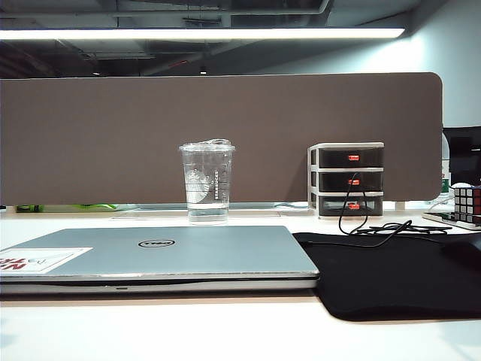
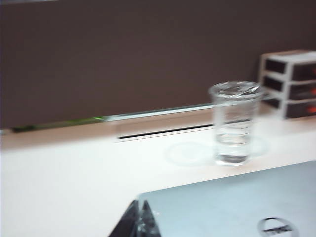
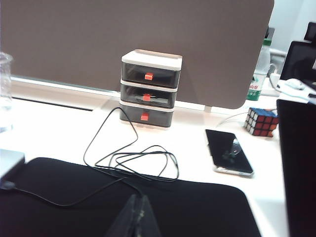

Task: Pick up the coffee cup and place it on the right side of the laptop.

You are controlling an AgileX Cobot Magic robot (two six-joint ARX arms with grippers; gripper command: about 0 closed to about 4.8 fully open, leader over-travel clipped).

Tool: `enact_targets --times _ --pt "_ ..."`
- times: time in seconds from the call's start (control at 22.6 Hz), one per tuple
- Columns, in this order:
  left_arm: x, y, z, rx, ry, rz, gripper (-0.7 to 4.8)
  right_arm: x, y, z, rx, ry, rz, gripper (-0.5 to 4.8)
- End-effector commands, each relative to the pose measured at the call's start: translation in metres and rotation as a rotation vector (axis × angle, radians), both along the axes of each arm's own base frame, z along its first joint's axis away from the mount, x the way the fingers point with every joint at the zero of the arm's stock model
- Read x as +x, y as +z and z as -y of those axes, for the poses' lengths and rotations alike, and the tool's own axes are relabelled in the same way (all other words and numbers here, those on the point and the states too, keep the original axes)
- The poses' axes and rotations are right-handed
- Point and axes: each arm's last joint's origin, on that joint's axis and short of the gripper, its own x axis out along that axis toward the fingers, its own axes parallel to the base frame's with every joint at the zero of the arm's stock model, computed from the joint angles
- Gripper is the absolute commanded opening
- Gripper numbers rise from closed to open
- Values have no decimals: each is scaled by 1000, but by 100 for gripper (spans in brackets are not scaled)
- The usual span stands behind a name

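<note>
The laptop (image 1: 158, 256) is lying closed on the near left of the table (image 1: 225, 335). The coffee cup (image 1: 207, 183) is standing just behind it. A cloth mat (image 1: 398, 274) is lying beside the laptop's right edge, a cable (image 1: 376, 226) trailing across it. A drawer unit (image 1: 346, 180) is standing farther back right, with a puzzle cube (image 1: 467, 203) to its right.

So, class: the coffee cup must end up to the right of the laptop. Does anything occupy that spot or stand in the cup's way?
Yes. A black cloth mat fills the space right of the laptop, with a looped black cable on it. The coffee cup stands behind the laptop; nothing else visibly blocks its path.
</note>
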Motion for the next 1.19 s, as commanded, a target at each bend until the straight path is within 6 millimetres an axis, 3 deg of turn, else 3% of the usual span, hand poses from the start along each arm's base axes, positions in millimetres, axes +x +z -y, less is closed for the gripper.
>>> enact_targets --times 0.04,0.13,0.27,0.66,0.88,1.19 --pt "-2 3 5 -80 -189 -10 -5 0 -5 -5 48 165 -50 -1" --pt "-3 3 8 -62 -316 -14 -5 -2 -8 -11 40 380 -79 -1" --pt "-5 3 10 -52 -389 -16 -5 -5 -8 -15 33 563 -87 -1" --pt "-4 4 8 -93 -327 -16 -5 -5 -8 -15 32 573 -85 -1" --pt "-5 7 9 -132 -376 2 -4 -5 -8 -15 32 573 -85 -1" --pt "-8 21 8 -164 -347 30 -5 -5 -8 -15 32 573 -85 -1"
